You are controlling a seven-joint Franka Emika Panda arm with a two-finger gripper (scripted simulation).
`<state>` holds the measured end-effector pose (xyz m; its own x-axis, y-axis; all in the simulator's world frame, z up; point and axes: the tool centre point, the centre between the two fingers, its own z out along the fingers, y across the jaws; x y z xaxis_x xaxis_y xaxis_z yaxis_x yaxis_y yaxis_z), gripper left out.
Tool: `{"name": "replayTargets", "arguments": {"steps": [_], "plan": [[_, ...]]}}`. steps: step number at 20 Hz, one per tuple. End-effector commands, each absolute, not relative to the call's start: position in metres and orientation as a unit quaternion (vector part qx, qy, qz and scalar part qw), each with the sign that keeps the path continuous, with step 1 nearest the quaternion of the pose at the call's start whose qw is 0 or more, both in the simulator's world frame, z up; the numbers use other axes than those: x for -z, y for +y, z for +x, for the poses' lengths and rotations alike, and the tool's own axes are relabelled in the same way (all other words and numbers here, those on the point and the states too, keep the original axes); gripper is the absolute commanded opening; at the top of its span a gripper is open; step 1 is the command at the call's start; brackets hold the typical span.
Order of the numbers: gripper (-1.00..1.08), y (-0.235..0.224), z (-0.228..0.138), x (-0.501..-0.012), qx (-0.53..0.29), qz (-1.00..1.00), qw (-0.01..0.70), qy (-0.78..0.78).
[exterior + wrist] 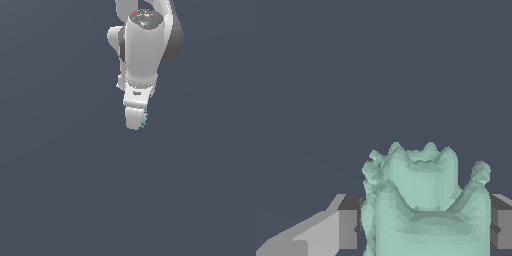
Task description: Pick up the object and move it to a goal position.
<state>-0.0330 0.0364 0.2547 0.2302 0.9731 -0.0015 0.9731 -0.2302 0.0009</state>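
Exterior view: white Panda arm hangs from top centre over plain dark grey-blue ground. Gripper points down; sliver of mint-green object shows at fingertip edge, toward exterior view's right.

Wrist view: knobbly mint-green object fills gap between fingers, both dark pads pressed against its sides. Gripper clamped on object.

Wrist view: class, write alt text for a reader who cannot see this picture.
A pale mint-green knobbly lump sits clamped between the gripper's two grey fingers, filling the lower middle of the picture. Behind it lies only a plain dark blue-grey surface.
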Motion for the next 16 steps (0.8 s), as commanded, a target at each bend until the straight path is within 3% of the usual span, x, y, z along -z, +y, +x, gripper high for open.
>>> {"name": "replayTargets", "arguments": {"steps": [1,9,16], "plan": [[-1.00,0.035,-0.041,-0.277,0.000,0.784,0.000,0.621],[-1.00,0.031,-0.058,-0.329,0.000,0.784,0.000,0.620],[-1.00,0.029,-0.061,-0.344,0.000,0.785,0.000,0.620]]}}
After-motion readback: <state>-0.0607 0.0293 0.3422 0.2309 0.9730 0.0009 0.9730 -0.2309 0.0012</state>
